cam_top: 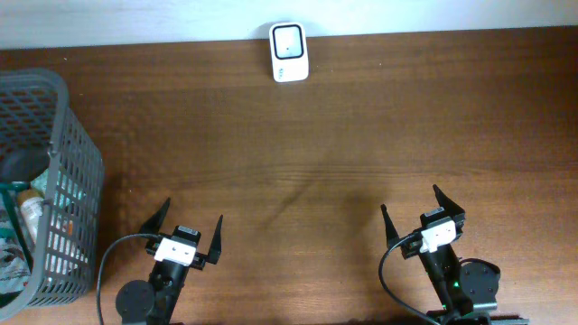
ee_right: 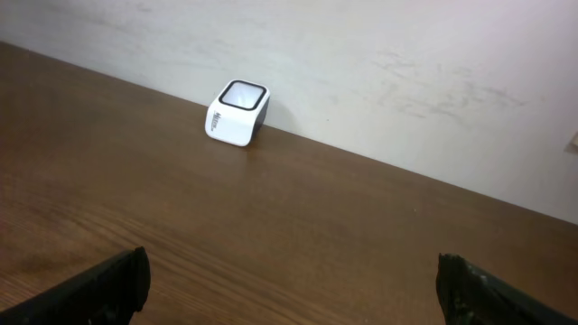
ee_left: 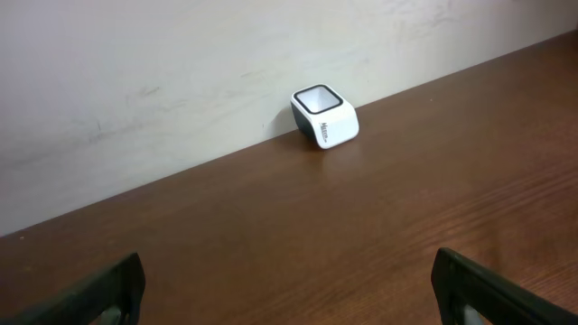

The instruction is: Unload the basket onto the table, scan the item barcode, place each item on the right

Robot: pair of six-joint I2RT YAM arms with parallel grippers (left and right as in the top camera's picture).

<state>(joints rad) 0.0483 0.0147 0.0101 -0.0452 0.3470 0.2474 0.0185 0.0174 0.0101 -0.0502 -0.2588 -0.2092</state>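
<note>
A white barcode scanner (cam_top: 289,52) with a pale, dark-framed window stands at the table's far edge against the wall. It also shows in the left wrist view (ee_left: 325,116) and the right wrist view (ee_right: 237,113). Items lie in a grey mesh basket (cam_top: 77,135) at the left, among them a white bottle (cam_top: 32,212) with an orange-tan cap; no barcode shows. My left gripper (cam_top: 192,213) (ee_left: 287,271) stands open near the front edge, nothing between its fingers. My right gripper (cam_top: 410,200) (ee_right: 291,271) is open and empty too, far from both scanner and basket.
The brown wooden table (cam_top: 298,162) stretches between the grippers and the scanner. A pale wall (ee_left: 181,63) runs along the far edge. The basket's tall side stands just left of the left arm. Black cables loop beside both arm bases.
</note>
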